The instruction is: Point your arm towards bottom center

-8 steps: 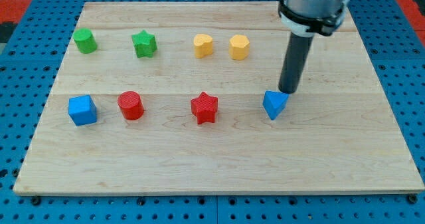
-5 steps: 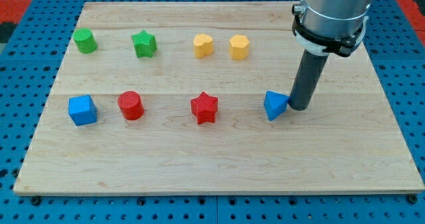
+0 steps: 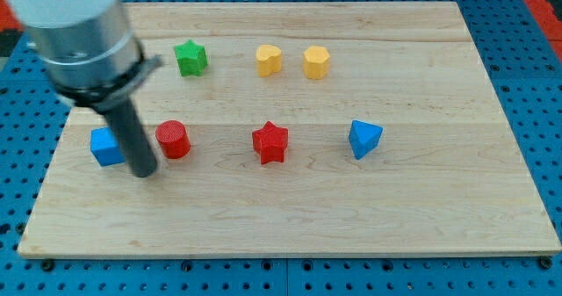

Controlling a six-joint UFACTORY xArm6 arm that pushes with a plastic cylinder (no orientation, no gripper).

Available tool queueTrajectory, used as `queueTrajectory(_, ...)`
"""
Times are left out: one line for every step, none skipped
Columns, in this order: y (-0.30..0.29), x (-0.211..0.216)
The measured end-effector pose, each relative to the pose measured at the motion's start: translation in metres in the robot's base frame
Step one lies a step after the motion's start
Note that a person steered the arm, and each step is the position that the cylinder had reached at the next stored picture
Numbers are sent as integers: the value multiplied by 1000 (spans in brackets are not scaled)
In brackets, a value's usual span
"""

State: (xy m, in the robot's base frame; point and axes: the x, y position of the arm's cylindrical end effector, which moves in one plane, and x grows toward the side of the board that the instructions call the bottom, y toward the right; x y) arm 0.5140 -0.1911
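My tip (image 3: 144, 172) rests on the wooden board (image 3: 290, 217) at the view's lower left, between the blue cube (image 3: 104, 147) and the red cylinder (image 3: 173, 139), just below both. The rod partly covers the blue cube's right side. The arm's body hides the green block seen earlier at the top left. A green star (image 3: 190, 57), two yellow blocks (image 3: 269, 60) (image 3: 316, 61), a red star (image 3: 270, 142) and a blue triangular block (image 3: 363, 138) also lie on the board.
The board sits on a blue pegboard surface (image 3: 536, 85). The blocks form two rows, one near the view's top and one across the middle.
My tip has swept from beside the blue triangular block at the right to the view's lower left, between the blue cube and red cylinder. No block has visibly moved.
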Motion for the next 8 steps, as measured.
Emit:
queueTrajectory(-10, -7)
queueTrajectory(-10, -11)
queueTrajectory(-16, -23)
queueTrajectory(-18, -15)
queueTrajectory(86, 43)
queueTrajectory(189, 58)
queueTrajectory(306, 47)
queueTrajectory(428, -10)
